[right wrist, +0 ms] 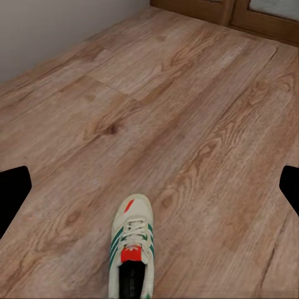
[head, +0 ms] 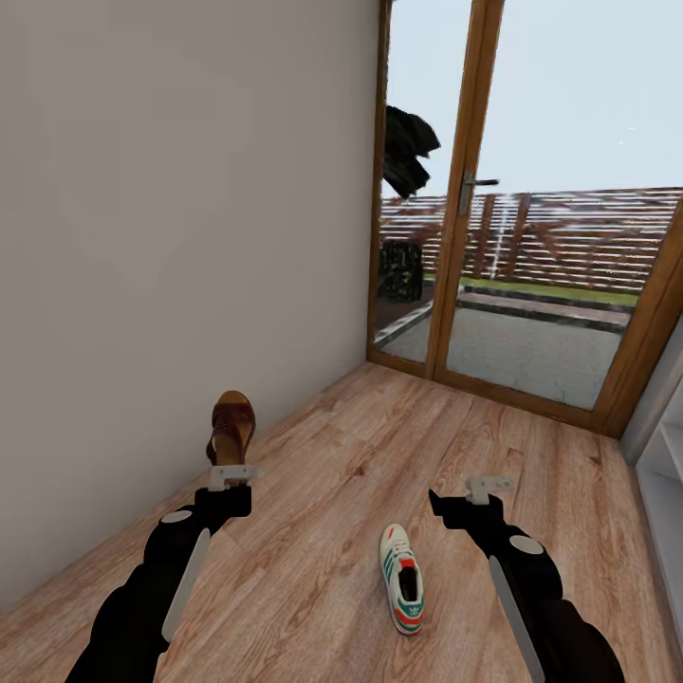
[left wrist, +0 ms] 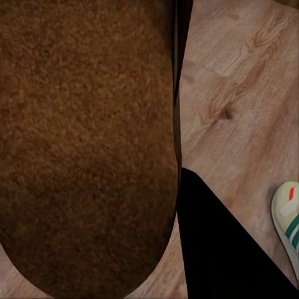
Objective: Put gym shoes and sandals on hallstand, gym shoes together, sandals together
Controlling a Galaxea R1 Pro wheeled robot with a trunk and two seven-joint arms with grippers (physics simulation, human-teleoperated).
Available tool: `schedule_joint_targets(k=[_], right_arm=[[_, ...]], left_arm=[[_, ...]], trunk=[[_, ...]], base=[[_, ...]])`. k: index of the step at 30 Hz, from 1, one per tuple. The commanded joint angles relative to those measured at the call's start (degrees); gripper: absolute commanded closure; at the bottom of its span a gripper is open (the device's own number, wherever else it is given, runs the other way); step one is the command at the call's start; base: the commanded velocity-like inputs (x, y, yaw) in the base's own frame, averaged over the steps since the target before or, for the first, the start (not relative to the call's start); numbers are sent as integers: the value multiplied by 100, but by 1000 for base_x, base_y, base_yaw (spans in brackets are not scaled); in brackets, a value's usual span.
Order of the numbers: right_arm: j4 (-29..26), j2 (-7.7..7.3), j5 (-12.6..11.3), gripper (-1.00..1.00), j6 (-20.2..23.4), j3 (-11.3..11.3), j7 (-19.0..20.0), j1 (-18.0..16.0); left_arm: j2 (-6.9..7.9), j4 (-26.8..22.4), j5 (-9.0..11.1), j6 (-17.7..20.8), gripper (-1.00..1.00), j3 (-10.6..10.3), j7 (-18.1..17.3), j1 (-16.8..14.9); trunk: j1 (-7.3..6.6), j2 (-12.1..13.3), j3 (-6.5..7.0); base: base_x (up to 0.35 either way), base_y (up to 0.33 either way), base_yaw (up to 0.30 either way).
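Gym shoe point(head: 402, 578) on corridor floor point(head: 379, 446)

Head camera looks down the corridor floor point(head: 379, 455); both wrist cameras, nearer, share its gym shoe point(right wrist: 132, 252).

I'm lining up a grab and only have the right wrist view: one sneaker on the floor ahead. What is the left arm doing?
Observer: The left gripper holds a sandal upright, near the wall.
Operator: Where is the sneaker relative to both arms?
Observer: In the head view the sneaker lies on the floor between the arms, nearer the right one.
Operator: Anything on my right side?
Observer: A pale unit's edge shows there, possibly the rack; too little of it is visible to be sure.
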Motion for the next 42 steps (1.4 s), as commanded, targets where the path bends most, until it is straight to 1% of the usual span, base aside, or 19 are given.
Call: schedule_joint_targets(k=[1, 3, 6, 11, 16, 23, 31, 34, 35, 36, 37, 39, 42], right_arm=[[22, 0, -3, -100, 29, 0, 14, -5], [86, 3, -2, -100, -37, -44, 14, -70], [182, -1, -2, -100, -133, -35, 14, -72], [19, -23, -3, -100, 30, -6, 14, -42], [-138, -25, -3, -100, 191, 4, 14, -39], [85, -27, -12, -100, -37, 15, 8, -38], [342, -26, -14, -100, -293, 7, 6, -38], [439, -26, -13, -100, -390, 7, 7, -38], [2533, -26, -8, -100, -2849, 7, 10, -38], [2722, -26, 5, -100, -2889, 7, 12, -40], [3089, -23, 30, -100, -2932, 7, 10, -39], [3368, -22, 40, -100, -2947, 7, 9, -38], [4066, -23, 52, -100, -2959, 9, 11, -65]], left_arm=[[-1, -7, 10, 33, 100, 4, -18, -3], [-67, -72, 9, -25, 100, -65, -19, -12], [-166, -168, 33, -26, 100, -168, -19, -12], [-330, -329, 71, -23, 100, -339, -15, -13], [-337, -489, 64, -11, 100, -507, -4, -13], [-342, -714, 39, 0, 100, -740, 3, -13], [-343, -719, 13, 6, 100, -1006, 5, -13], [-341, -723, 9, 7, 100, -1034, 8, -13], [-343, -726, 10, 7, 100, -1038, 8, -13], [-343, -726, 10, 7, 100, -1039, 8, -13], [-344, -727, 10, 11, 100, -1041, 8, -13], [-344, -732, 10, 13, 100, -1042, 8, -13], [-344, -735, 10, 15, 100, -1042, 8, -13]], trunk=[[-1, -3, -6], [-1, -3, -6], [-1, -3, -6], [-1, -3, -6], [-1, -3, -6], [-1, -3, -6], [-1, -3, -6], [-1, -3, -6], [-1, -3, -6], [-1, -3, -6], [-1, -3, -6], [-1, -3, -6], [-1, -3, -6]], base=[[0, 0, 16], [0, 0, 0], [0, 0, 0], [0, 0, 0], [0, 0, 0], [0, 0, 0], [0, 0, 0], [0, 0, 0], [0, 0, 0], [0, 0, 0], [0, 0, 0], [0, 0, 0], [0, 0, 0]])
